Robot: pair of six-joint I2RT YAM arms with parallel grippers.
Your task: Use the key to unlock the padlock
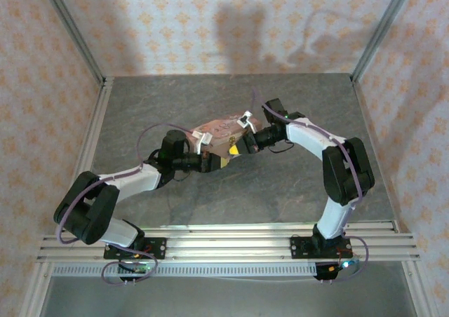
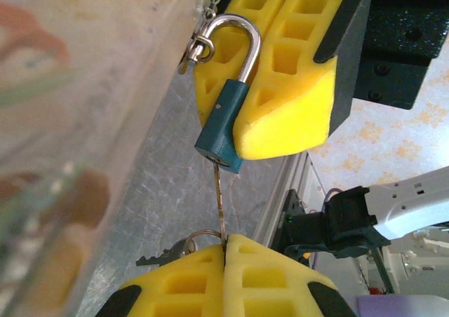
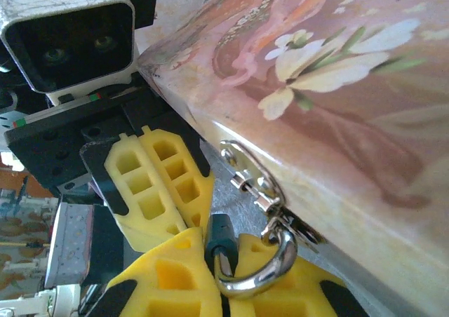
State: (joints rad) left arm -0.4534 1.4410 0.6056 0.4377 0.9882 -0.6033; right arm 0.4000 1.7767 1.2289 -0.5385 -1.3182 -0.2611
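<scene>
Two grippers meet at the front edge of the pink floral tin box (image 3: 337, 85), mid grey table (image 1: 280, 191). Left gripper (image 2: 226, 250): yellow foam pads (image 2: 182, 282) pressed together, pinching the small thin dull metal key (image 2: 219, 198) at its bow. A silver key ring (image 2: 200, 236) and a dark second key (image 2: 160, 259) hang off at 9 o'clock of the pads. Right gripper (image 3: 223, 282): pressed onto the tiny teal-blue padlock (image 2: 223, 127), body clamped between its pads. The padlock's thin silvery shackle (image 2: 242, 33) pokes out and links to the tin's metal hasp (image 3: 249, 173).

Key relation, left wrist view: the padlock sits at 12 o'clock from the left gripper, close. The key blade runs 6 to 12 and its tip meets the keyhole face at the padlock's 6 o'clock end. The padlock's long axis leans slightly, about 7 to 1, so blade and body are nearly but not quite in line. The tip looks entered; depth cannot be told. The shackle's short leg is out of the body.

Judgement: insertion done, turn already made. The next move is likely the right gripper opening to let go of the body. Risk: the thin blade bends if the axes are off.
</scene>
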